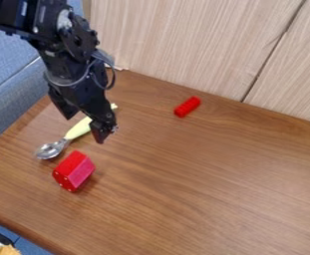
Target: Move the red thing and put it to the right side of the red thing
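Evidently no transfer under way; pincer [84, 129] released and unloaded.
Fingers spread apart, nothing between them, above or beside the pale-handled spoon [79, 128] (raised clear of the bench). Chunky red block [73, 170] on the bench [204, 199], near the spoon's bowl; small red brick [187, 106] well apart, toward the wood panel [190, 45], to the block's right and farther back as the camera sees it. Task names two red things without saying which moves. Judged: if the block is the mover, grasp, carry and placement all remain; if the brick, it sits roughly on the called-for side, though not squarely beside the block, so completion cannot be confirmed.
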`<move>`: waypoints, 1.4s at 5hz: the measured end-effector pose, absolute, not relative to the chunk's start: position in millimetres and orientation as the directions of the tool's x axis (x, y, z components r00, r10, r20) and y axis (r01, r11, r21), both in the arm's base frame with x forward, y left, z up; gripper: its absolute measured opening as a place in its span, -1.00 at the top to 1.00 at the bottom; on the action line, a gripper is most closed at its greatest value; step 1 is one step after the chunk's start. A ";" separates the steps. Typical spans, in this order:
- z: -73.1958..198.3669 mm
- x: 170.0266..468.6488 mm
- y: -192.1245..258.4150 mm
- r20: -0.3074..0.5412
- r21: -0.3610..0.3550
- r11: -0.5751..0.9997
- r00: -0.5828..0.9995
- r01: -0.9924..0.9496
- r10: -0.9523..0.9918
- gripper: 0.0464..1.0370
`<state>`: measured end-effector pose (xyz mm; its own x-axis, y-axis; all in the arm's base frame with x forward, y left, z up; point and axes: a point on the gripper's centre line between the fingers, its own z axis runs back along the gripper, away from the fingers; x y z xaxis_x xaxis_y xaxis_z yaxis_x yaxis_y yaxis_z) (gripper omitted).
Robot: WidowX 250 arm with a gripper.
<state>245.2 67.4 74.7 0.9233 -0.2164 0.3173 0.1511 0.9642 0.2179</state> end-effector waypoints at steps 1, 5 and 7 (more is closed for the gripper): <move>69.6 243.0 66.4 0.303 0.206 0.967 0.930 0.150 -0.209 -0.92; 58.1 333.2 35.3 0.319 0.110 0.982 0.930 0.154 -0.181 -0.92; 33.2 382.2 16.6 0.255 0.080 0.980 0.947 0.182 -0.197 -0.92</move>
